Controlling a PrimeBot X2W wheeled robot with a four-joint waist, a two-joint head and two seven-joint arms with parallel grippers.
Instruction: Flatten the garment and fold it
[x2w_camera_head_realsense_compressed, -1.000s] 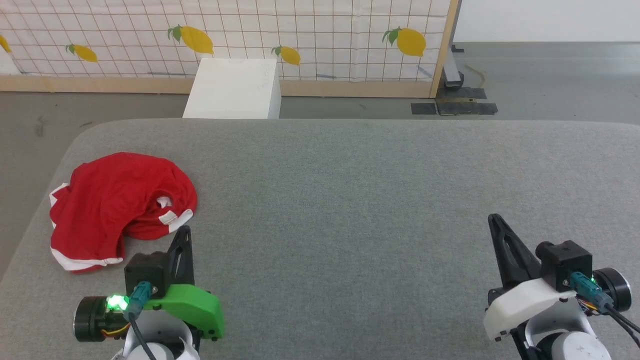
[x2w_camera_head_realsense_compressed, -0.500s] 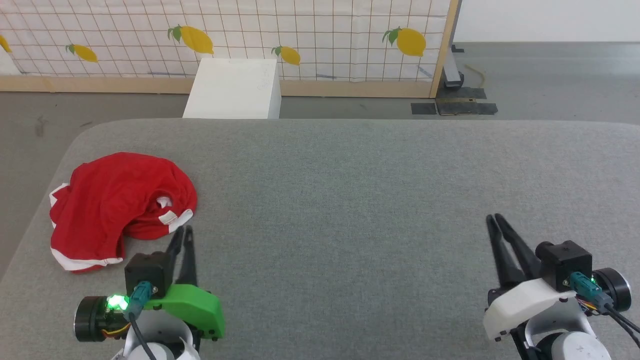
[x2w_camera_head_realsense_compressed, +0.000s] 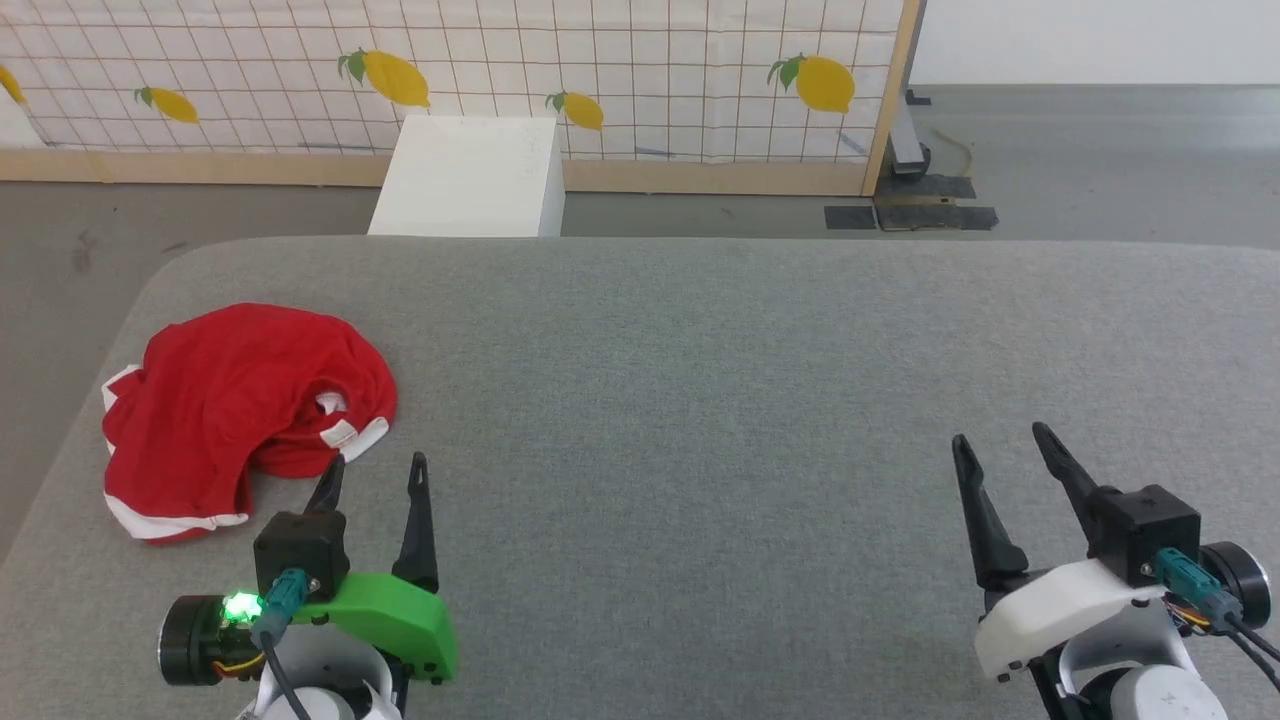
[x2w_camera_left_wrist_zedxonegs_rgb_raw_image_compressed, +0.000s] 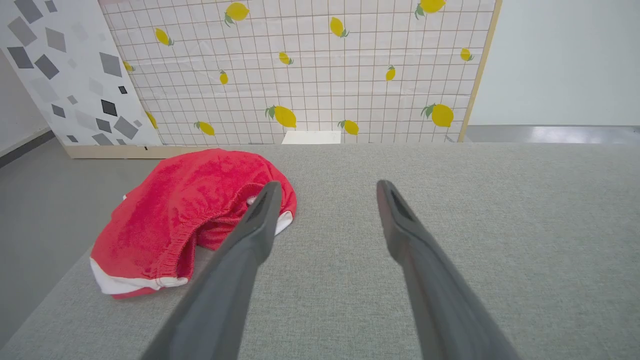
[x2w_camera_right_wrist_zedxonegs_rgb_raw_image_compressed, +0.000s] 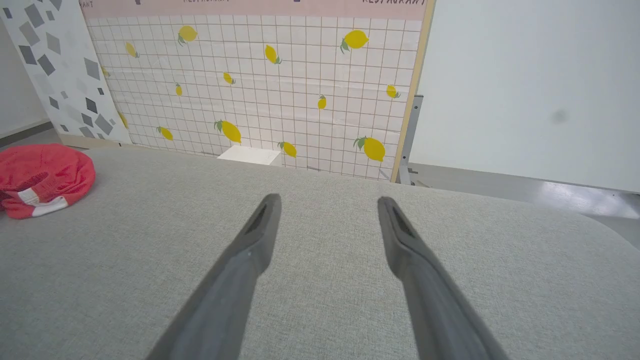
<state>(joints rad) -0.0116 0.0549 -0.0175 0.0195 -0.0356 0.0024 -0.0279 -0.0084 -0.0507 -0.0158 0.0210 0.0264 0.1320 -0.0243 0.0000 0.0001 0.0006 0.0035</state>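
Red soft garment with white bands (x2w_camera_head_realsense_compressed: 240, 400) lies in a heap

Green-cased left gripper (x2w_camera_head_realsense_compressed: 378, 462) sits at seven o'clock in the head view. Its two long dark fingers are spread wide with nothing in them. The garment is bunched up just beside its tips, at about eleven o'clock from them, near the left edge of the grey cloth-covered table (x2w_camera_head_realsense_compressed: 700, 350). To start well, I think this gripper should go low to a white edge, pinch one layer, and pull it toward the bare middle. The white-cased right gripper (x2w_camera_head_realsense_compressed: 1000, 436) is at five o'clock. It is wide open too, holds nothing, and is well apart from the garment. Both point toward twelve o'clock, well above the table. Far off stand a white box (x2w_camera_head_realsense_compressed: 465, 175) and a lemon-print tiled wall (x2w_camera_head_realsense_compressed: 650, 80).
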